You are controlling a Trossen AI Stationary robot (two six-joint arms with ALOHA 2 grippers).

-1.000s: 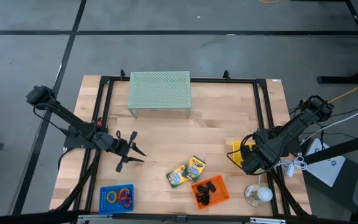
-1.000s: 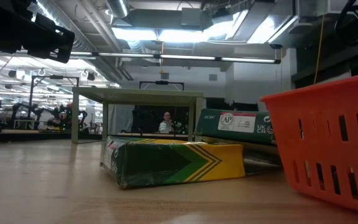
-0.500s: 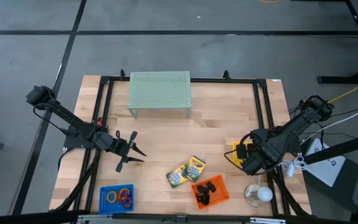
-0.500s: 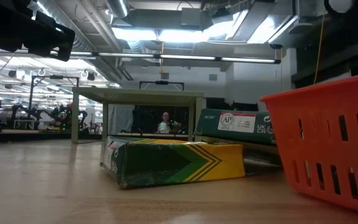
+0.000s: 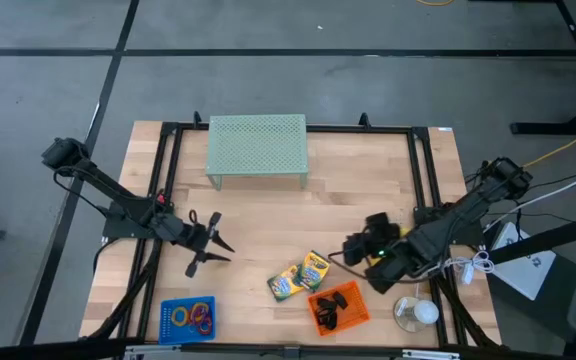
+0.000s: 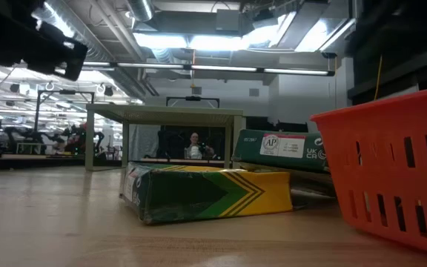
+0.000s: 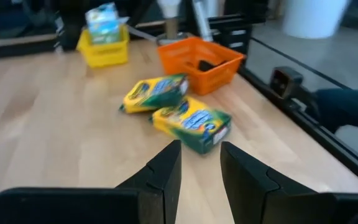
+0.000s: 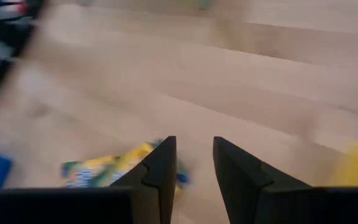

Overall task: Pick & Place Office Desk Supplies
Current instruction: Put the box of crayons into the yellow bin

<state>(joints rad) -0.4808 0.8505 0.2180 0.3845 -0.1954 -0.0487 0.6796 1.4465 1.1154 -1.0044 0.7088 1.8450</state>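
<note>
The pale wooden worktop (image 5: 268, 215) carries a perforated green mesh riser (image 5: 257, 146) at the back. Two glossy rectangular crayon boxes (image 5: 300, 275) lie one propped on the other beside a slotted orange plastic basket (image 5: 339, 306). The right gripper (image 5: 353, 248) hovers just beside them, jaws apart and empty; the left gripper (image 5: 211, 243) waits well apart, jaws likewise apart.

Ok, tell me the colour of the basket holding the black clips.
Orange. The basket shows best in the high view, with the black clips inside.
</note>
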